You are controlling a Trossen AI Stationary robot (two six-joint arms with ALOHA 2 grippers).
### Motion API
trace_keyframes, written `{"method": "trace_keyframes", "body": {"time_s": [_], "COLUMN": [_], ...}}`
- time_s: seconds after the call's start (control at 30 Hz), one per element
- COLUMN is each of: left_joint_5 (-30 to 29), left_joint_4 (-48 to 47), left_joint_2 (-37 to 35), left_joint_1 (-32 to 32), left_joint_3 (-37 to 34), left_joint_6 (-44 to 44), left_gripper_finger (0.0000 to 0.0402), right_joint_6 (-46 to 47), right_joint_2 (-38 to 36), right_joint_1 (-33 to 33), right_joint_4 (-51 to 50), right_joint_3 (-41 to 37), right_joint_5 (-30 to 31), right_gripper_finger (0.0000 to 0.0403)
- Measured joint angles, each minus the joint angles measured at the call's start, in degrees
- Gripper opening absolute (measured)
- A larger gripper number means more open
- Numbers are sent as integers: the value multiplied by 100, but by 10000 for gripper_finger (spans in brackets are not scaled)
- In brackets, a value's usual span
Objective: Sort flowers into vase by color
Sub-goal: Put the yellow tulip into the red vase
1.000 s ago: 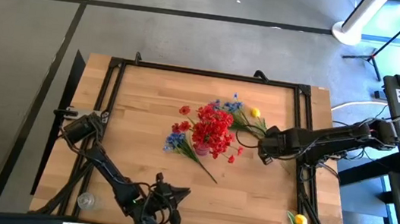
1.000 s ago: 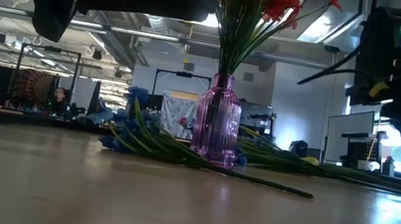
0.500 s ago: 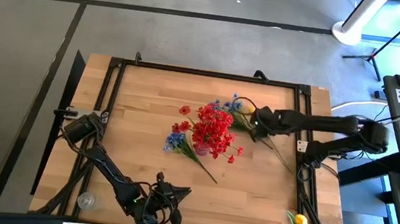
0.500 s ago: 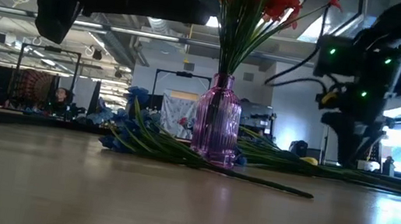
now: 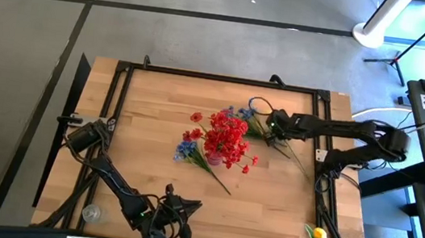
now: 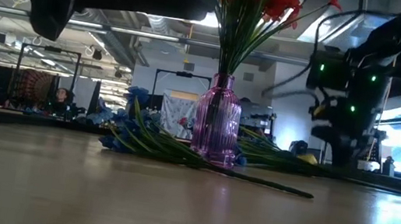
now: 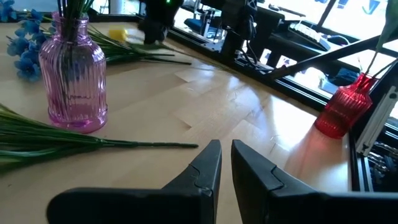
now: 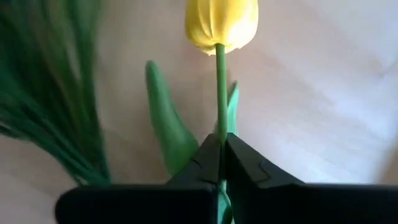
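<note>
A yellow tulip (image 8: 221,25) with a green stem and leaves lies on the table right of the pink glass vase (image 6: 217,118). That vase stands at the table's middle and holds the red flowers (image 5: 228,136). Blue sprigs (image 5: 187,150) lie on the wood beside it, and their green stems (image 7: 93,143) stretch past its base. My right gripper (image 5: 271,126) is down at the tulip and shut on its stem. My left gripper (image 7: 225,152) hovers shut by the near edge (image 5: 175,212). My right gripper pinches the tulip's stem (image 8: 221,106) between its two fingers, a short way below the yellow blossom. The fingers (image 8: 208,158) come from above, slanting in from the table's right side. The blossom and a leaf (image 8: 163,124) lie over the wood beyond the fingertips.
A red vase (image 7: 341,111) with a yellow flower (image 5: 319,234) stands at the near right corner. A clear cup (image 5: 92,213) sits at the near left corner. A black frame (image 5: 217,77) rims the table. Bare wood lies left of the vase and toward the near edge.
My right gripper has swung from the table's right side toward the far edge and the vase, and dropped to the yellow tulip. The flowers and the vase have stayed put.
</note>
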Motion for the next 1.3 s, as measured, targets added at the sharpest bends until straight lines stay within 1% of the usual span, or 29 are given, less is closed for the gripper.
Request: {"method": "trace_keyframes", "body": {"time_s": [0.03, 0.13, 0.2, 0.27, 0.37, 0.47, 0.57, 0.63, 0.73, 0.87, 0.93, 1.03, 1.2, 1.3], "left_joint_5": [0, 0, 0, 0, 0, 53, 143, 160, 162, 201, 267, 394, 1253, 1715], "left_joint_4": [3, 6, 7, 12, 13, 15, 15, 17, 103, 649, 1157, 2277, 3662, 4031], "left_joint_2": [0, 0, 0, 0, 0, 0, 0, 0, 0, 0, 0, -1, -4, -7], "left_joint_1": [0, 3, 13, 49, 129, 201, 260, 280, 284, 291, 292, 293, 412, 520], "left_joint_3": [0, 0, 0, 0, 0, 0, 0, 0, 0, 0, 0, 3, 9, 9], "left_joint_6": [0, -2, -3, 26, 62, 63, 104, 183, 241, 531, 842, 1712, 3197, 3627], "left_gripper_finger": [34, 34, 34, 34, 34, 34, 34, 34, 34, 34, 34, 34, 34, 34], "right_joint_6": [30, 97, 104, 73, -16, -214, -484, -798, -1205, -1671, -1872, -2169, -2415, -2343], "right_joint_2": [-167, -856, -1461, -2125, -3144, -3989, -4510, -4809, -5046, -5255, -5320, -5354, -5354, -5393], "right_joint_1": [36, 291, 611, 1064, 1935, 2996, 4047, 4698, 5592, 6573, 7032, 7646, 8318, 8570], "right_joint_4": [-11, -271, -262, -63, 585, 1265, 1815, 2192, 2870, 3136, 3371, 3745, 4194, 4341], "right_joint_3": [23, 171, 335, 443, 459, 424, 309, 230, 51, -113, -232, -421, -485, -476], "right_joint_5": [26, 18, 21, 4, -50, -25, 11, -257, -813, -1300, -1527, -1724, -1783, -1810], "right_gripper_finger": [12, 23, 19, 9, 10, 8, 6, 8, 6, 5, 4, 3, 2, 2]}}
